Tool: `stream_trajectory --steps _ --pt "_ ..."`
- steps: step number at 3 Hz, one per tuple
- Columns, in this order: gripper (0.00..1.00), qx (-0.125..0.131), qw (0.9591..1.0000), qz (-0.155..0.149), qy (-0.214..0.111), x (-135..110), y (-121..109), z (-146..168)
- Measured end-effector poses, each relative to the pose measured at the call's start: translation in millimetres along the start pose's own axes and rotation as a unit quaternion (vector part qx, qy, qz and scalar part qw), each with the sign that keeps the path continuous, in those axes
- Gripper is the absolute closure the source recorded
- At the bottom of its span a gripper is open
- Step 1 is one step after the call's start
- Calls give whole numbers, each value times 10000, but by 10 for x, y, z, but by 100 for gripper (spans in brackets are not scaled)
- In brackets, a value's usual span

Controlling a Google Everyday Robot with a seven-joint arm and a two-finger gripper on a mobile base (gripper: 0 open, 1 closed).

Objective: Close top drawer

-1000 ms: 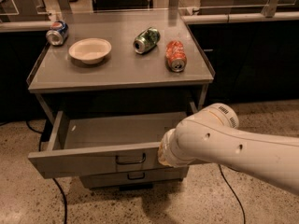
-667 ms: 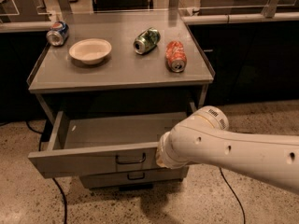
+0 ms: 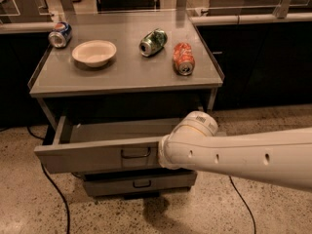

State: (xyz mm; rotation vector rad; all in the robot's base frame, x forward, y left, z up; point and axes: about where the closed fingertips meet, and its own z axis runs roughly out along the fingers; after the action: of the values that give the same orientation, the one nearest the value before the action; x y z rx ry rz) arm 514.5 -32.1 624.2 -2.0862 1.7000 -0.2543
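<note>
top drawer [image 3: 97, 152] open, closing push under way: tool [image 3: 165, 154] at front panel, 3 o'clock of handle [image 3: 135, 153], grip state can't tell; next, keep shoving toward 12

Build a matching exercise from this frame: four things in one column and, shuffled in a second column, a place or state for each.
Things:
1. top drawer
2. bowl
3. blue can
4. red can

Places or states:
A. lying near the tabletop's right edge
B. pulled open
C. upright on the tabletop, left of centre
D. lying at the tabletop's left rear corner

Pairs: 1-B, 2-C, 3-D, 4-A.

The gripper is hidden behind the arm's wrist, at the right part of the drawer front.
</note>
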Motion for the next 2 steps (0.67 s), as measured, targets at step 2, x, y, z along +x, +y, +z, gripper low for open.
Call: stream_trajectory --steps 2 --pt "100 562 9950 -575 587 61 -509 252"
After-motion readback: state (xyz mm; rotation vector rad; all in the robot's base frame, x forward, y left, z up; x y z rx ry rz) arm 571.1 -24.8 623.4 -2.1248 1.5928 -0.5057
